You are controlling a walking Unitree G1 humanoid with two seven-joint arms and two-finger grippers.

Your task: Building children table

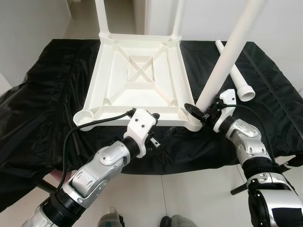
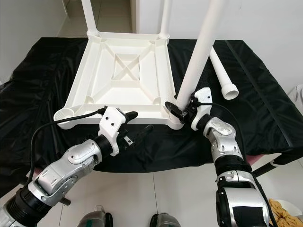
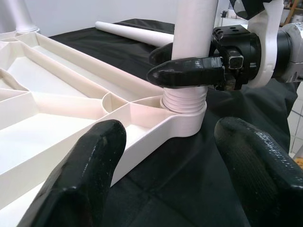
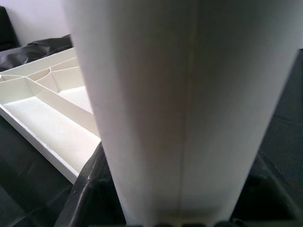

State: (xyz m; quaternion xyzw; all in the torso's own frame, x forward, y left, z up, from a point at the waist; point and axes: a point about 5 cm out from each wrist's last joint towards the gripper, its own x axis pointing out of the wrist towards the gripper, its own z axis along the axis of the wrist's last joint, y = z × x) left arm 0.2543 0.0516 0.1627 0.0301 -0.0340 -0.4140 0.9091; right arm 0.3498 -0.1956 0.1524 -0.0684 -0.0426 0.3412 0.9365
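Two legs (image 1: 101, 16) already stand in the far corner sockets of the white tabletop (image 1: 137, 78), which lies upside down on the black sheet (image 1: 42, 94) covering the bench, ribs and cross brace facing up. A third leg (image 1: 227, 56) leans out from the tabletop's near right corner socket (image 1: 191, 120), its ridged end sitting in the round collar there. My right gripper (image 1: 198, 112) has its black fingers clenched around that third leg just above the collar. A fourth leg (image 1: 234, 71) lies flat on the sheet toward the bench's far right corner, apart from the tabletop, its flared end nearer to me. The near left corner socket (image 1: 83, 118) is an open cup. My left gripper (image 1: 158, 137) hangs at the tabletop's near edge, between the two near corners, fingers spread and released, grasping nothing; one finger (image 3: 78, 175) shows just beside the rim. A black cable (image 1: 102, 120) crosses the near rim to my left wrist.
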